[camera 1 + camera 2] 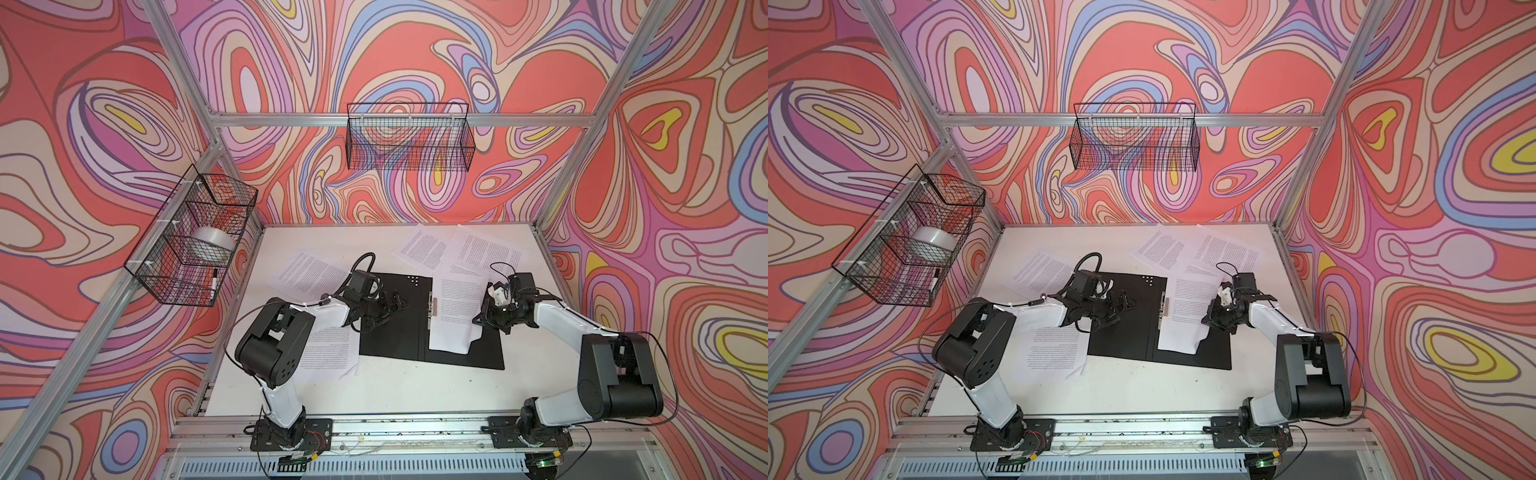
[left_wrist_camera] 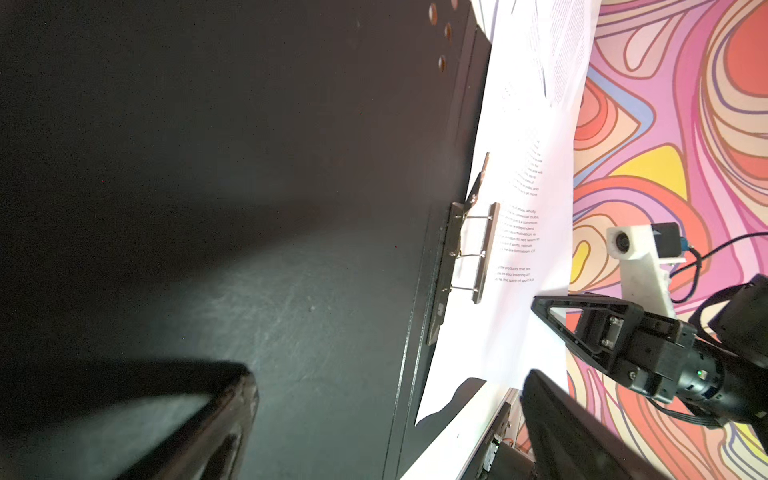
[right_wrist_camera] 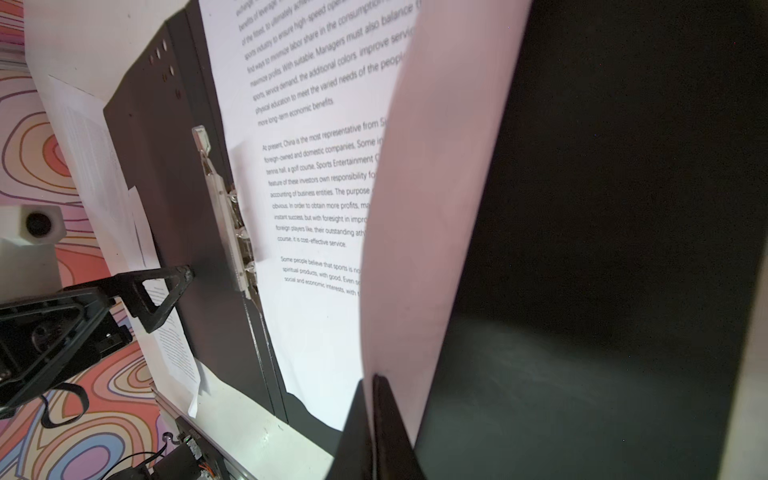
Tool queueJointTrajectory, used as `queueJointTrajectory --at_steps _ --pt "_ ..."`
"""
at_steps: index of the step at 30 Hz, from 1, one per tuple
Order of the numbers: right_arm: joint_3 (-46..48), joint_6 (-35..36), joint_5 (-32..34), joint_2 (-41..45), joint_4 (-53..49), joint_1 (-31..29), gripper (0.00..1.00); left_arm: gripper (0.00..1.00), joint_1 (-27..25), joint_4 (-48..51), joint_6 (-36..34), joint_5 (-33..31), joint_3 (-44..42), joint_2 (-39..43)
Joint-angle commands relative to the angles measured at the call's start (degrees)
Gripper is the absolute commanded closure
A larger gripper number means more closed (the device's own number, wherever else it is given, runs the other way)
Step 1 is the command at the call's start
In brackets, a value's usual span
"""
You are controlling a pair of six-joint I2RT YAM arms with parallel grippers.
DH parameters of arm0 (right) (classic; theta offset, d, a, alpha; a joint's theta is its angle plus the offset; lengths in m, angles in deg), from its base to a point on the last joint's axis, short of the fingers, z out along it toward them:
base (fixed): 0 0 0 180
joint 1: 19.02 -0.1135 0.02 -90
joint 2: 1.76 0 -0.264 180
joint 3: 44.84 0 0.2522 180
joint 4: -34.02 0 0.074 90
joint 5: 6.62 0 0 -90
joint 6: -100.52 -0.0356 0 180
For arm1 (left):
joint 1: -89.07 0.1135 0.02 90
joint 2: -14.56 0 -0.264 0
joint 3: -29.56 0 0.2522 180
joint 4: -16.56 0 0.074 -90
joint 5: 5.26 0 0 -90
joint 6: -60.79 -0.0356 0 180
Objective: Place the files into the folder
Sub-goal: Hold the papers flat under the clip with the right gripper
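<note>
The folder (image 1: 399, 332) (image 1: 1125, 340) lies open on the white table, black inside up, with its metal spine clip (image 1: 432, 309) (image 2: 478, 249) in the middle. One of the files, a printed sheet (image 1: 453, 316) (image 3: 316, 187), lies on the folder's right half next to the clip. My right gripper (image 1: 478, 320) (image 3: 374, 399) is shut on that sheet's right edge, which curls up off the cover. My left gripper (image 1: 384, 311) (image 2: 382, 415) hovers open over the bare left half, holding nothing. Other files lie loose: two at the back (image 1: 424, 249) (image 1: 486, 249), one at the left (image 1: 307, 270), one under the left arm (image 1: 332, 353).
A wire basket (image 1: 191, 237) on the left frame holds a tape roll and a marker. A second wire basket (image 1: 409, 137) hangs on the back rail. Aluminium posts stand at the table's corners, and both arm bases sit on the front rail (image 1: 415, 428).
</note>
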Motion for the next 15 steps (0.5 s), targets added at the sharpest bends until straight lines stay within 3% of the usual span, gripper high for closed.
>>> queueJointTrajectory --at_steps 1,6,15 --pt "0.5 -0.7 3.8 2.9 -2.7 -0.3 1.0 0.0 1.1 12.5 -1.3 -8.3 -3.8 -3.6" --pt "1.2 -2.0 8.5 7.1 -7.0 -0.3 1.0 0.0 1.1 12.2 -1.5 -7.8 -3.5 -4.3" --pt "-1.2 -3.0 6.7 9.3 -12.3 -0.4 1.0 0.0 1.1 12.4 -2.7 -7.1 -3.2 -4.8"
